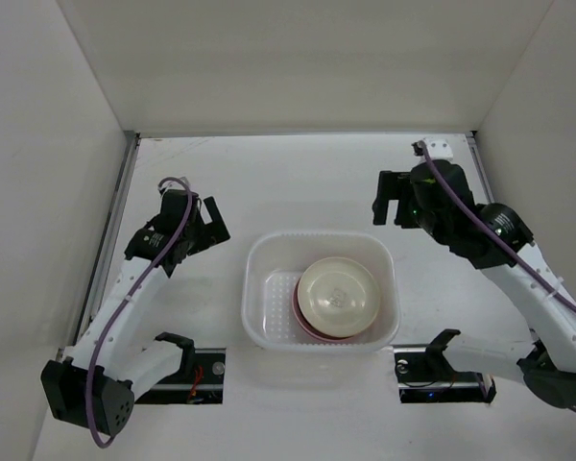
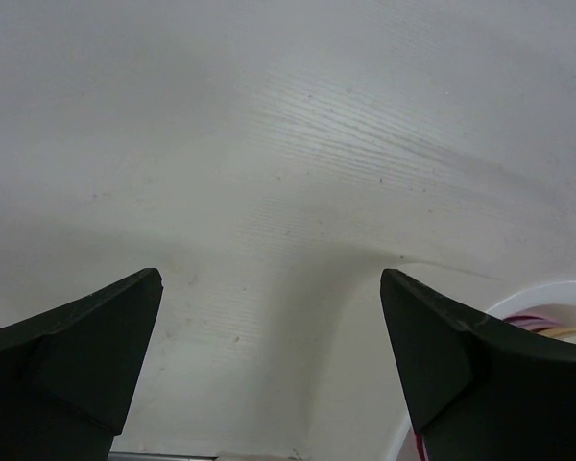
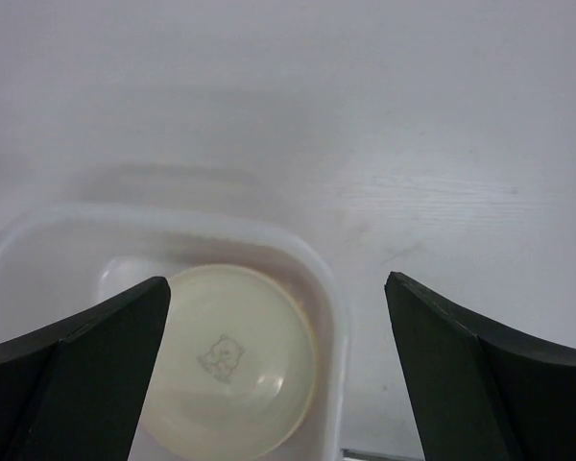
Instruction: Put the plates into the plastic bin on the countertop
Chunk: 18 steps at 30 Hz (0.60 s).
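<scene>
The plastic bin (image 1: 261, 288) sits on the white countertop (image 1: 298, 182) between the two arm bases. Inside it lies a stack of plates, a cream plate (image 1: 335, 296) on top with a pink rim (image 1: 300, 325) showing beneath. In the right wrist view the cream plate (image 3: 235, 360) shows a faint animal print, inside the bin (image 3: 38, 240). My right gripper (image 1: 392, 200) is open and empty, up and to the right of the bin. My left gripper (image 1: 211, 229) is open and empty, left of the bin; in its wrist view the bin's rim (image 2: 538, 293) peeks in at lower right.
White walls close the countertop at the back and both sides. A metal rail (image 1: 110, 240) runs along the left edge. Black mounts (image 1: 442, 370) stand at the near edge beside the arm bases.
</scene>
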Tool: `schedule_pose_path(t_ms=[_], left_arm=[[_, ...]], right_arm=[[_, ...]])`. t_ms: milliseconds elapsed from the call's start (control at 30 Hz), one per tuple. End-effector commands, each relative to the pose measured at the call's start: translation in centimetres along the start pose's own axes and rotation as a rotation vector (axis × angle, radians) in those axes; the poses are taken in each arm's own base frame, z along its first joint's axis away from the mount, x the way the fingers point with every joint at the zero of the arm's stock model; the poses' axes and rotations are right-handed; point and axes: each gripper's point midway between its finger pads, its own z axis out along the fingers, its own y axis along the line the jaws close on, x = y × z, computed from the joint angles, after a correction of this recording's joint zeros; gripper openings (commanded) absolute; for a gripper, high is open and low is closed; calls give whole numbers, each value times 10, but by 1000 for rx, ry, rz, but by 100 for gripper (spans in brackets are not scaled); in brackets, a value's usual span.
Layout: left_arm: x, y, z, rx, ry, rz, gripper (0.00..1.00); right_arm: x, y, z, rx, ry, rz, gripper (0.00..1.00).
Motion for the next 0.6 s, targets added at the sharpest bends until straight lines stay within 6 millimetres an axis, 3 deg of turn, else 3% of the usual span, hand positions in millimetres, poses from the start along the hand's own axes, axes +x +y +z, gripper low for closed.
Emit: schedule_pose_path(t_ms=[0, 67, 200, 400, 567], left_arm=[[-7, 14, 1, -86, -25, -25, 100], [-8, 20, 1, -123, -28, -38, 100], [-5, 37, 2, -208, -33, -46, 100], [1, 49, 4, -262, -38, -70, 100], [1, 51, 3, -272, -39, -93, 100]], right_arm=[[-23, -54, 0, 255, -118, -27, 100], [-22, -76, 9, 361, -152, -15, 100], [-2, -107, 37, 457, -183, 41, 100], [34, -122, 77, 438, -171, 99, 100], [49, -135, 85, 463, -161, 125, 100]])
